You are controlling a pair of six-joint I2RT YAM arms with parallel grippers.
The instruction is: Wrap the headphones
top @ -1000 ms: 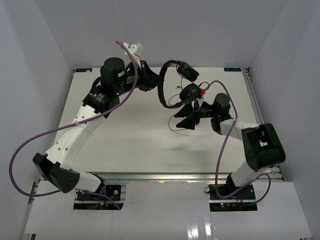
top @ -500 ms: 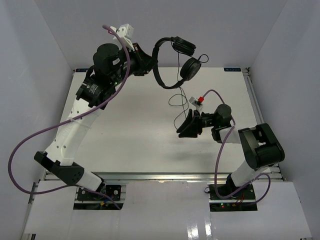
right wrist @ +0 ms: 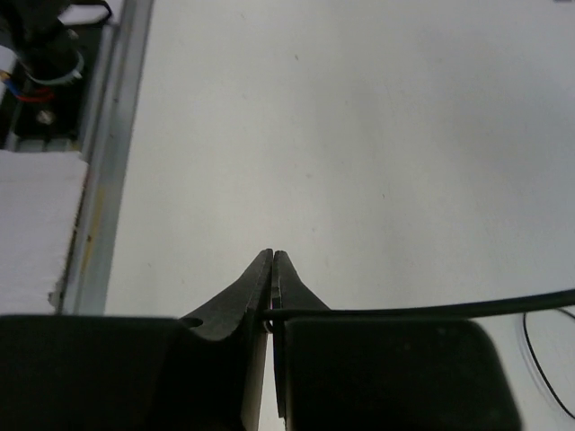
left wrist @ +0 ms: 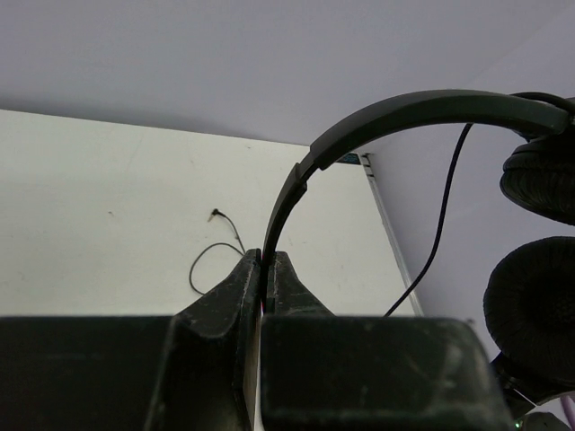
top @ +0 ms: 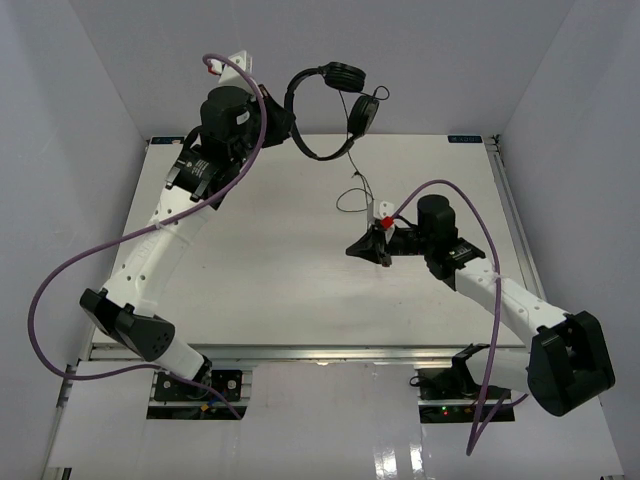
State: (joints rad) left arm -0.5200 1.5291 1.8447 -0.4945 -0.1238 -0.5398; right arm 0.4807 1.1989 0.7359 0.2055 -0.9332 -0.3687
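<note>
Table [top: 250,280]: headphones [top: 345,76] held high over its far edge, left gripper [left wrist: 267,259] clamped on the headband. Right gripper [top: 352,249] pinched on the thin cable [right wrist: 431,311] near centre. Purple robot cable [top: 432,183] arcs over that wrist.

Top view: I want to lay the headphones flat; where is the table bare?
Bare: the table left of centre, between the left arm and the right gripper, and the near strip. Crowded: centre-right, where the cable of the headphones loops into the right gripper's shut jaws.
</note>
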